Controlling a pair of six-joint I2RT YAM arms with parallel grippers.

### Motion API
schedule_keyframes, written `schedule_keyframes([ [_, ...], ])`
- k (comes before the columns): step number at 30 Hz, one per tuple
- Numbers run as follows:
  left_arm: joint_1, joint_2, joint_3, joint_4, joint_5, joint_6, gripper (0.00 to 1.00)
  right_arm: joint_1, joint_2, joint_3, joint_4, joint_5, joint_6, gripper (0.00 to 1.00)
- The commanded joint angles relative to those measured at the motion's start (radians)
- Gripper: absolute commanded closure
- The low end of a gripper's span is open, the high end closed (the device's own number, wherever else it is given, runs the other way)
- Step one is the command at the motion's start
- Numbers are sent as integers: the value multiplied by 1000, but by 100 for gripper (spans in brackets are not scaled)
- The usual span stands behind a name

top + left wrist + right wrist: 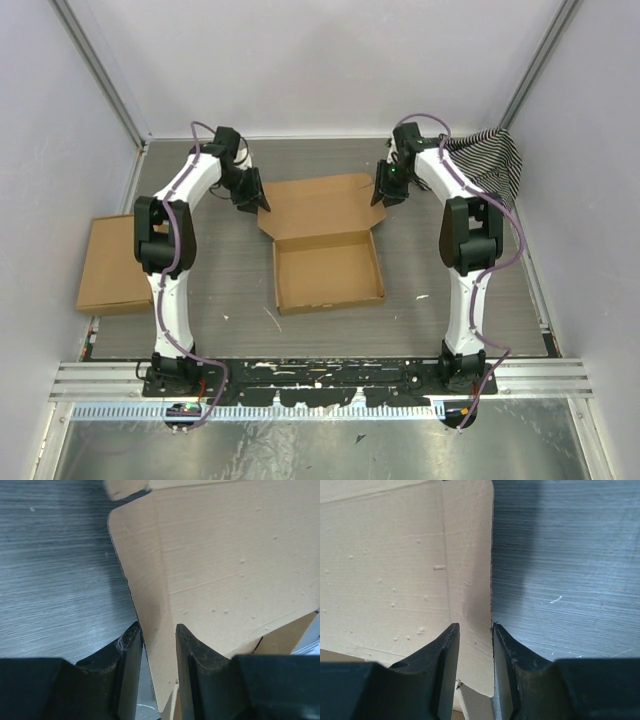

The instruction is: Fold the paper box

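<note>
The paper box (327, 268) lies mid-table, its shallow tray nearest me and its lid (320, 205) spread open at the far side. My left gripper (250, 192) is at the lid's left edge. In the left wrist view, its jaws (159, 627) stand apart astride the left side flap (145, 595), which is creased and fills the gap. At the lid's right edge my right gripper (385, 188) does the same. Its jaws (476, 626) straddle the right side flap (469, 570), whose cut edge runs along the right finger (507, 650).
A narrower flat brown cardboard piece (115, 262) lies at the table's left edge. A black-and-white striped cloth (490, 160) is bunched in the far right corner. White walls and metal rails close in the grey table (440, 280).
</note>
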Motion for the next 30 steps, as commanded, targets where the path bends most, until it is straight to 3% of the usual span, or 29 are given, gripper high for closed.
schedule_keyframes([
  [1,-21,18,71,-36,1,16,61,59,-26,91,-37,64,-27,62],
  [12,-50,42,114,-72,-30,35,63,183,10,166,-94,245,-26,76],
  [30,-120,141,310,-207,-131,66,64,283,92,211,-163,416,-34,77],
])
